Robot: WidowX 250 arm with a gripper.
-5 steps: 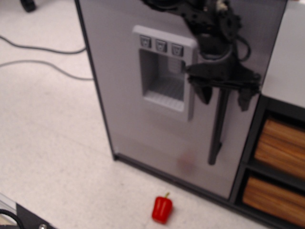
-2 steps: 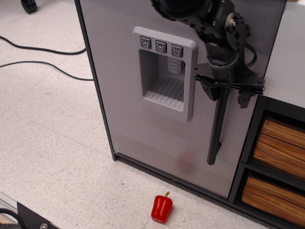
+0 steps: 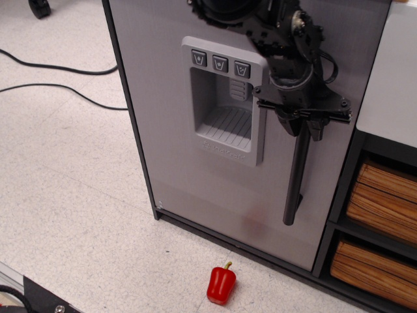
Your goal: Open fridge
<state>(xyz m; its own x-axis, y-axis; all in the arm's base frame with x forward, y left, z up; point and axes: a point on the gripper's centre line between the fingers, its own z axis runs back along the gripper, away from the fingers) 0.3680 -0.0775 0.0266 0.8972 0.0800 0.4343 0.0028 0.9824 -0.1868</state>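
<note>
We see the fridge [image 3: 195,163] standing tall across the middle and top of the view, its brushed silver-grey door facing us and shut flat in its dark frame. On the door sits the moulded grey dispenser recess [image 3: 225,101] with three small buttons along its top. To the right of the recess runs the long black vertical bar handle [image 3: 296,176], its lower end hanging free well above the bottom of the door.

Our gripper [image 3: 302,127] hangs from the black arm that comes in at the top edge of the view, and it sits right at the upper part of the handle. Its two dark fingers [image 3: 287,124] point down on either side of the bar, drawn in close against it, so we read them as pinching the handle, though the black-on-black makes the exact contact hard to judge.

To the right of the fridge, touching its frame, stands a white-topped shelf unit [image 3: 391,91] with two wooden crates [image 3: 381,195] stacked in its compartments along the right edge. On the speckled pale floor [image 3: 65,195], near the bottom edge and in front of the fridge, lies a red bell pepper [image 3: 221,284]. Two dark cables [image 3: 58,88] trail across the floor at the upper left.
</note>
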